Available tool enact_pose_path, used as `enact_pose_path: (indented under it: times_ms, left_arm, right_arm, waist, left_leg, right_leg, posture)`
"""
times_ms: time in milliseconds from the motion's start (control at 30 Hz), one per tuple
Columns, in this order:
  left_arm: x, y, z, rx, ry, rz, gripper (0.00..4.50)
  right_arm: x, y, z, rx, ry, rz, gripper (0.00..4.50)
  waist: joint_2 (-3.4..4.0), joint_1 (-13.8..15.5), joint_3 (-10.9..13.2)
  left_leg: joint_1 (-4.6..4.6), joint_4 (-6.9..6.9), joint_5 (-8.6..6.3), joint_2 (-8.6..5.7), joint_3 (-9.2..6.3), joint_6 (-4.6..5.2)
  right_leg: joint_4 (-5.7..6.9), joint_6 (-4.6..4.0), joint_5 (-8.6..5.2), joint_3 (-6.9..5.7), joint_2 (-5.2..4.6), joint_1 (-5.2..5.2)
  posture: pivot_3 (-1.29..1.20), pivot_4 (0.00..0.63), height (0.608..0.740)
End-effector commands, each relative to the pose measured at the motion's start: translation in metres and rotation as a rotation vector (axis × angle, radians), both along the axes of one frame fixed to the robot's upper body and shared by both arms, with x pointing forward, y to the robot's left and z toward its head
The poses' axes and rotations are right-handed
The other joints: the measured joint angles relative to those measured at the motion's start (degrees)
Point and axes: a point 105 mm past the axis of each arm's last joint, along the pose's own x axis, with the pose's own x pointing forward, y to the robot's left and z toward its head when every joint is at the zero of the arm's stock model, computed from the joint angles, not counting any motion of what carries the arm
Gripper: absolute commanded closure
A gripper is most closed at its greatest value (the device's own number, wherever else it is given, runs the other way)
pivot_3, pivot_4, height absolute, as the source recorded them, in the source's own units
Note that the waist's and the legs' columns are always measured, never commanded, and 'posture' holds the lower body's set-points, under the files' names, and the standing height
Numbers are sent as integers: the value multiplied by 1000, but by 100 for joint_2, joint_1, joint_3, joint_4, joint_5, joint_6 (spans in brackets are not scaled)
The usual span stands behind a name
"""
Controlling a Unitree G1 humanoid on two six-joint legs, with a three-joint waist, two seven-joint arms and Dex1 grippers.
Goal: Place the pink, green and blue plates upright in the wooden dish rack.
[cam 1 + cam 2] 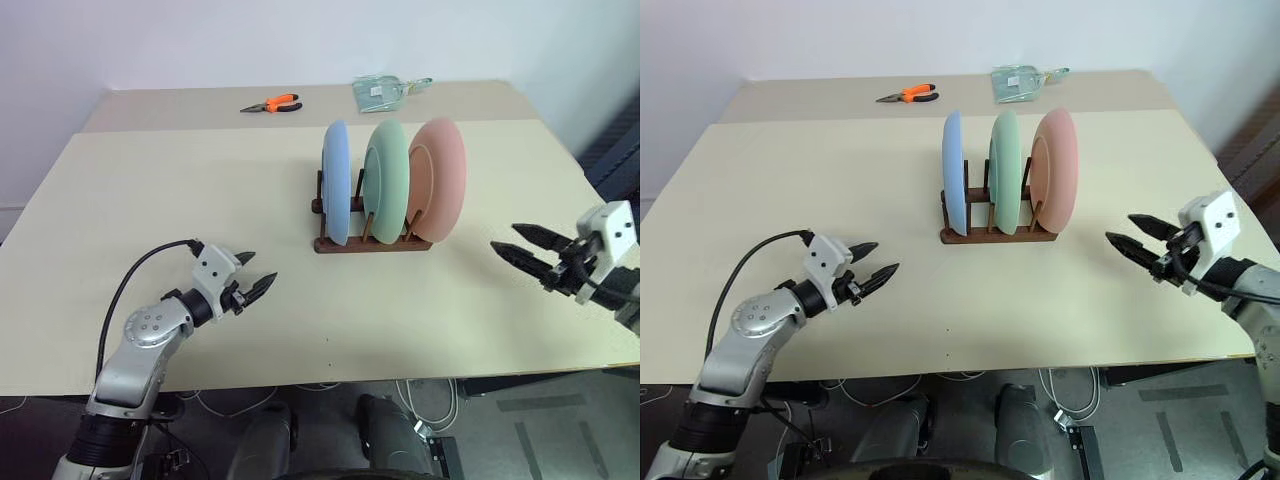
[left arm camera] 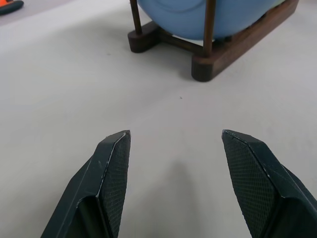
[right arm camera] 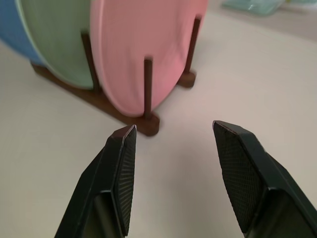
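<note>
While all three plates (image 1: 386,182) stand racked, each pincer — left (image 1: 258,275), right (image 1: 520,246) — gapes empty.

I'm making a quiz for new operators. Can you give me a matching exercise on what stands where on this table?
Things:
1. blue plate
2. green plate
3. pink plate
4. pliers

Places:
A. middle of the wooden rack
B. far edge of the table
C. rack end toward the right claw
D. rack end toward the left claw

Pairs: 1-D, 2-A, 3-C, 4-B
</note>
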Motion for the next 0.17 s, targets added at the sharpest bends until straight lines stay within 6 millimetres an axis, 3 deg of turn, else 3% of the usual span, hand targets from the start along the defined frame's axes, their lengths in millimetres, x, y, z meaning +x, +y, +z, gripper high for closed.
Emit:
enact_pose_path:
  times_ms: [33,167]
  left_arm:
    - [-2,4,7,7,-38,9,1491]
    - [-1,6,5,7,-43,28,1491]
  right_arm:
    - [3,2,-6,-52,-38,1,2030]
    - [10,2,-15,-68,-41,0,2030]
  waist:
    - [-1,11,1]
    - [-1,31,1]
  left_leg:
    - [-5,1,1,-2,-1,0]
    - [-9,3,1,-7,-3,1]
  right_leg:
    - [1,-1,2,0,-2,-5]
    - [1,-16,13,1,-6,-7]
  posture:
    - [0,150,740]
    - [0,150,740]
